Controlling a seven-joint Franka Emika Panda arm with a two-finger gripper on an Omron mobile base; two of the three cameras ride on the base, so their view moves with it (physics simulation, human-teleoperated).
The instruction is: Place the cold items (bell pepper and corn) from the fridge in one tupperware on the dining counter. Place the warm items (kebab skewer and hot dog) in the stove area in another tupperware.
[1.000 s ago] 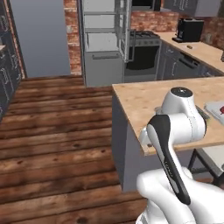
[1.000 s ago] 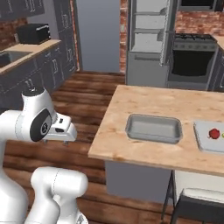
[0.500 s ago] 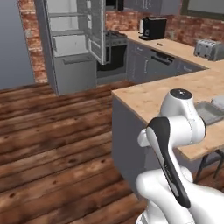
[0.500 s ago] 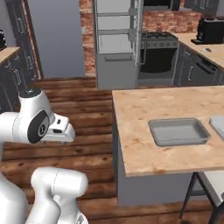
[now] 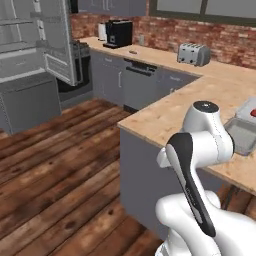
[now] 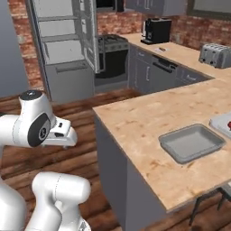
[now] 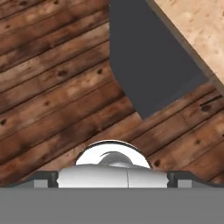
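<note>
A rendered kitchen, seen from cameras riding on a robot's rolling base. Compared with a second ago the whole picture has shifted: the base has swung round, so the cameras moved, not the objects. The fridge (image 6: 67, 49), tall grey steel with its door hanging open, now sits at the upper left of the right base view, and in the left base view (image 5: 35, 55) it fills the upper left corner. Its pale shelves show, but any food on them is too small to make out. Just right of the fridge is the stove (image 6: 113, 54), with a black oven door.

The dining surface (image 6: 149, 117), beige speckled stone on a grey base, runs across the right half of the right base view. On it, at the right, lies the darker grey tray (image 6: 191, 142), empty. Just beyond it, cut by the right edge, is the corner of a paler tray (image 6: 224, 122). In the left base view that paler tray (image 5: 248, 107) shows a spot of red inside, probably the bell pepper, though it is too cropped to be sure.

The white arm is folded close to its body. The hand view looks down at wooden floorboards (image 7: 52, 100) and the surface's grey corner. The jaws stand wide apart and hold nothing.

The turn seems to line the robot up for its next fetch.
</note>
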